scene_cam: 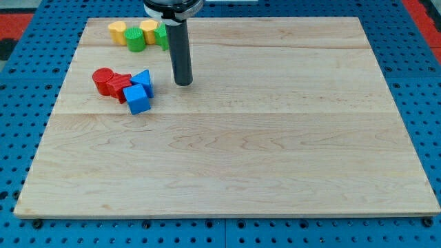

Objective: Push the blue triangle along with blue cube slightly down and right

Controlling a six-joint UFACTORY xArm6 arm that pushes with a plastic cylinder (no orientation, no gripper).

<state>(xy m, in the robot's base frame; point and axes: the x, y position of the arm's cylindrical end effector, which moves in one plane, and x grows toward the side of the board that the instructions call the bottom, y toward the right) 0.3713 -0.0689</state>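
The blue triangle [143, 80] and the blue cube [137, 99] lie together at the view's upper left of the wooden board [227, 179], the cube just below the triangle. My tip [183, 83] rests on the board a short way to the right of the blue triangle, apart from it. The dark rod rises from the tip toward the view's top.
A red cylinder [103, 80] touches another red block [120, 87], which touches the blue blocks on their left. Two yellow blocks [117, 30] [149, 29] and two green blocks [136, 39] [162, 36] cluster at the top left, partly behind the rod.
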